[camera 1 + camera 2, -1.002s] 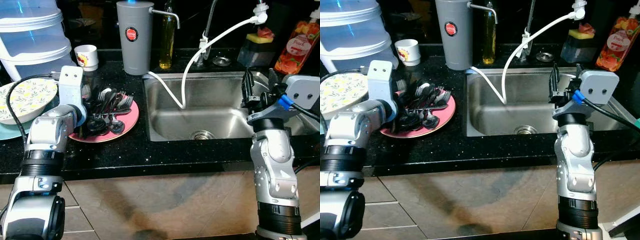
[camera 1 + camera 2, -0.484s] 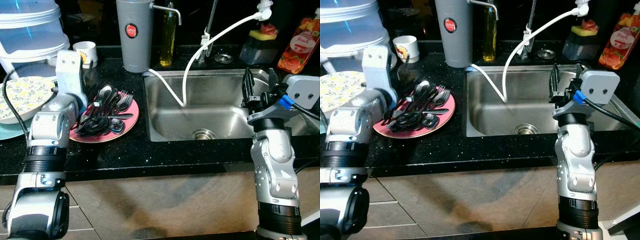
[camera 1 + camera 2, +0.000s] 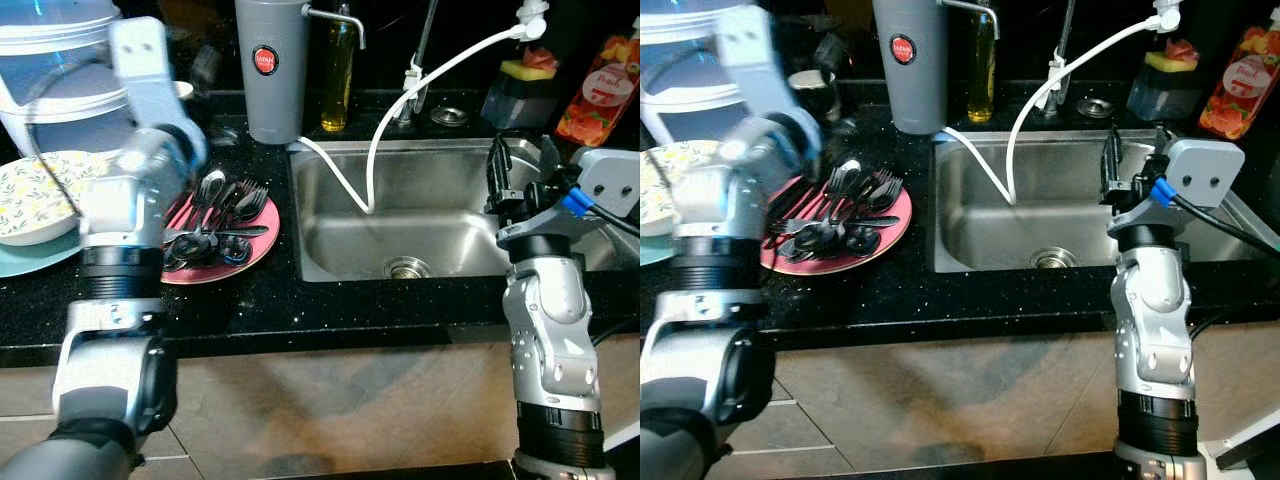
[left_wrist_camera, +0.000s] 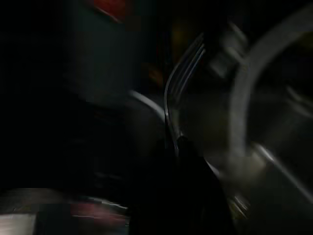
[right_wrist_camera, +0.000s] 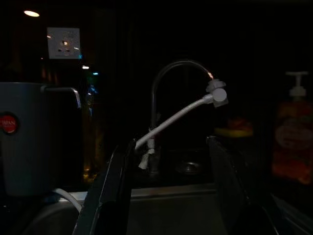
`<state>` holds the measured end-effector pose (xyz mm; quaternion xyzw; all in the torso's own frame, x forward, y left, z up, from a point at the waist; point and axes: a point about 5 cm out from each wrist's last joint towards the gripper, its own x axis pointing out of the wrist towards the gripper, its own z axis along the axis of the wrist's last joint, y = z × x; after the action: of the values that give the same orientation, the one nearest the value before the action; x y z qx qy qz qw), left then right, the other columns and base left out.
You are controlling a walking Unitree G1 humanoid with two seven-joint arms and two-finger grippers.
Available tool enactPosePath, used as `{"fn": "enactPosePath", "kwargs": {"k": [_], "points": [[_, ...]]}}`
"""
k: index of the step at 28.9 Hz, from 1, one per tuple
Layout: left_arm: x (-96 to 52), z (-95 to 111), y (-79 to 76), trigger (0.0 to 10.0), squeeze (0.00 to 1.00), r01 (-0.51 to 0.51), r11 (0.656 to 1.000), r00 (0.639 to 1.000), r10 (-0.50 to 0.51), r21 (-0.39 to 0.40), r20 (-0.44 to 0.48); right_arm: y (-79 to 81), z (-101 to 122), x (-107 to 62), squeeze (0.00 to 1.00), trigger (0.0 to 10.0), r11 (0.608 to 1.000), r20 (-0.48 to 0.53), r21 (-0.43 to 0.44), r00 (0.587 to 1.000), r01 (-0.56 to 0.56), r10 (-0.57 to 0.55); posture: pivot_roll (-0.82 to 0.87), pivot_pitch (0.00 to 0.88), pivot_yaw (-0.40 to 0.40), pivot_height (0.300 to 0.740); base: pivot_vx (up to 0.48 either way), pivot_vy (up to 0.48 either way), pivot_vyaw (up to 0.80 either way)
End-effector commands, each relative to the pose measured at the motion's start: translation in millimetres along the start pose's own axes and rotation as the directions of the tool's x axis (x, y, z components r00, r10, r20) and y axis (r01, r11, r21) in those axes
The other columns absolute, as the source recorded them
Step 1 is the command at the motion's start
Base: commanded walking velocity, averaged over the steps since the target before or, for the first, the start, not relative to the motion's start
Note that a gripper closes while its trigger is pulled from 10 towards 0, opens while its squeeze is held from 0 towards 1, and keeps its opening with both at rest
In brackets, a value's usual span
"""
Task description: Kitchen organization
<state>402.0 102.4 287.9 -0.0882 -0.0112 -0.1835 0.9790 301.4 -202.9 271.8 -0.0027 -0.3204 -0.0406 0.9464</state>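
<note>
Table: black speckled stone table with a steel sink set into it on the right; tan tiled front below the edge.
Back of the table: a grey water filter jug with a red round label, a bottle of yellow oil just beside it, a curved tap with a white hose running down into the sink.
Right back corner: a dark holder with a yellow sponge and a bottle of orange dish soap.
Left side: clear stacked plastic tubs, a bowl with a lemon pattern resting on a pale blue plate, a white cup partly hidden behind the left arm.
Cutlery: a heap of dark spoons and forks lies on a pink plate between the lemon bowl and the sink.
Left gripper: raised above the back of the table near the cup, blurred in the eye views; in the dark, smeared left wrist view a fork stands up from between the jaws, which appear clamped on its handle.
Right gripper: held over the right side of the sink, pointing toward the tap; its jaws stand apart with nothing between them, as the right wrist view shows.
Room: dim behind the table, with a wall socket plate and a small ceiling light seen in the right wrist view.
</note>
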Motion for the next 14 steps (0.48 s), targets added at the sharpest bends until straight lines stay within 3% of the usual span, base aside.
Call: {"fn": "enactPosePath", "kwargs": {"k": [1,2,3,6,8,12,14], "points": [[9.1,-10,-16.7,10.0,0.00,0.063,0.995,0.997,-0.060,0.073,-0.039,-1.5,2,-0.1,0.00,10.0,1.000,-0.003,-0.015,1.000,0.004,-0.004,0.03,0.085,0.031,0.740,0.000,0.000,0.00],[12.3,-15,-22.6,10.0,0.00,0.080,0.991,0.996,-0.074,0.108,-0.058,-0.8,3,0.2,0.00,10.0,1.000,-0.003,-0.021,1.000,0.000,0.000,0.03,0.093,0.034,0.740,0.000,0.000,0.00],[17.0,-24,-32.3,10.0,0.00,0.112,0.988,0.990,-0.102,0.109,-0.099,0.8,3,-0.3,0.00,10.0,0.999,-0.011,-0.037,1.000,-0.007,0.007,0.01,0.122,0.050,0.740,0.000,0.000,0.00],[19.7,-29,-38.8,10.0,0.00,0.133,0.986,0.985,-0.119,0.103,-0.127,1.8,2,-0.8,0.00,10.0,0.999,-0.016,-0.048,1.000,-0.012,0.012,0.01,0.122,0.050,0.740,0.000,0.000,0.00],[24.3,-40,-54.9,10.0,0.00,0.174,0.979,0.973,-0.155,0.104,-0.169,5.2,1,-3.4,0.00,10.0,0.996,-0.034,-0.074,0.999,-0.039,0.036,0.00,0.152,0.064,0.740,0.000,0.000,0.00],[26.8,-52,-58.9,10.0,0.00,0.140,0.980,0.977,-0.113,0.141,-0.183,10.2,-2,-7.8,0.00,10.0,0.995,-0.059,-0.068,0.996,-0.076,0.072,0.01,0.179,0.069,0.740,0.000,0.000,0.00],[27.8,-60,-58.0,10.0,0.07,0.101,0.988,0.982,-0.080,0.119,-0.169,16.6,-4,-11.0,0.00,10.0,0.993,-0.073,-0.046,0.992,-0.106,0.102,0.01,0.204,0.066,0.740,0.000,0.000,0.00]]}}
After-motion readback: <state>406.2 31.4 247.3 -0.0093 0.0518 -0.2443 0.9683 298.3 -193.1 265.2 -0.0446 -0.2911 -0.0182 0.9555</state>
